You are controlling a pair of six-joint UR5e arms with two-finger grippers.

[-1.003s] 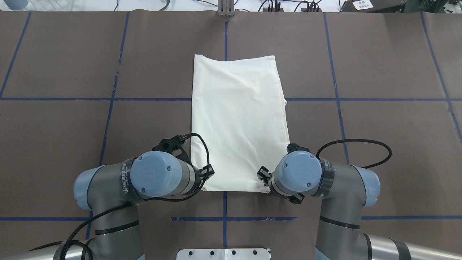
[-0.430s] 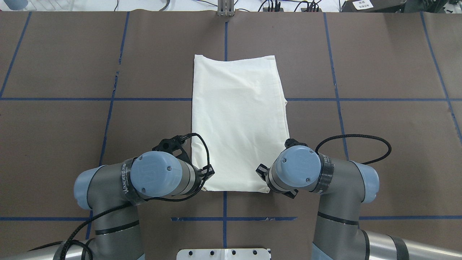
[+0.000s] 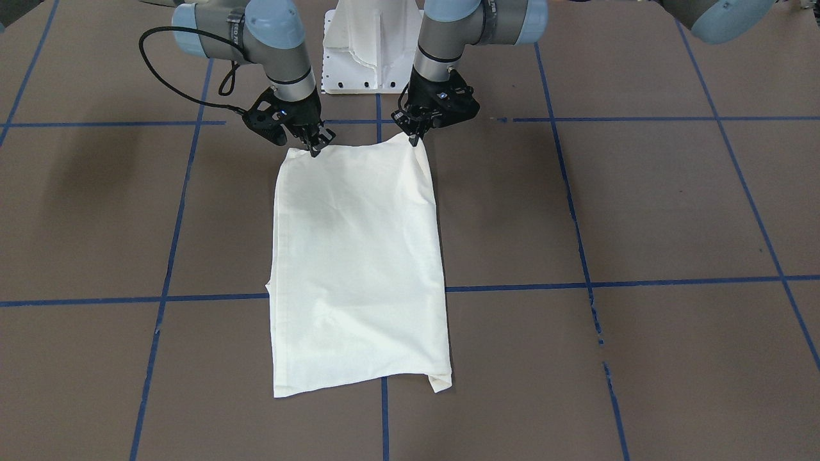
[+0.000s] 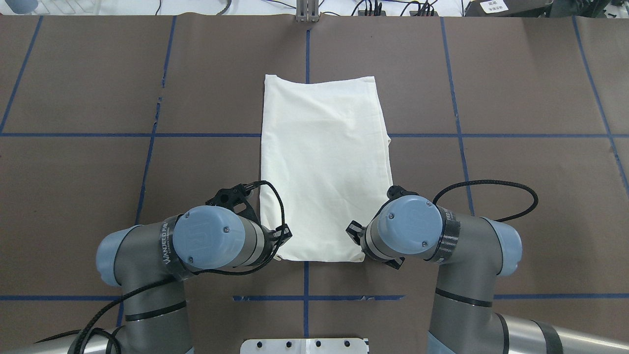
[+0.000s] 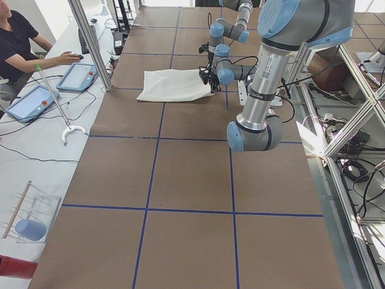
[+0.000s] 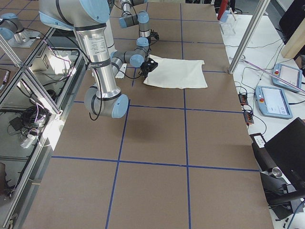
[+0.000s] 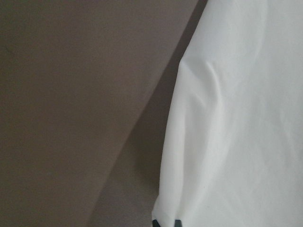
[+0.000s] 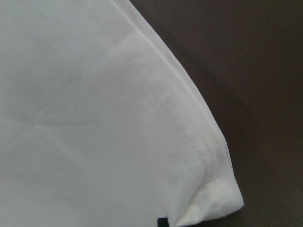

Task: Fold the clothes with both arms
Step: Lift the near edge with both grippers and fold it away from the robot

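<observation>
The cream-white shirt (image 3: 359, 256) lies plain side up, folded into a long rectangle, in the middle of the table (image 4: 324, 162). No print shows. My left gripper (image 3: 415, 137) is shut on the shirt's near corner on my left, which stands a little raised; its fingertips (image 7: 165, 222) show at the fabric's edge. My right gripper (image 3: 314, 150) is shut on the other near corner at the hemmed edge (image 8: 189, 137). In the overhead view both wrists hide the fingers.
The brown table (image 3: 640, 205) is marked with blue tape lines. The white pedestal base (image 3: 365, 45) stands just behind the grippers. An operator (image 5: 18, 42) and tablets (image 5: 75, 75) are at a side bench beyond the shirt's far end.
My right wrist has moved a little inward and forward over the shirt's near corner. My left arm has shifted very slightly. The shirt lies as before.
</observation>
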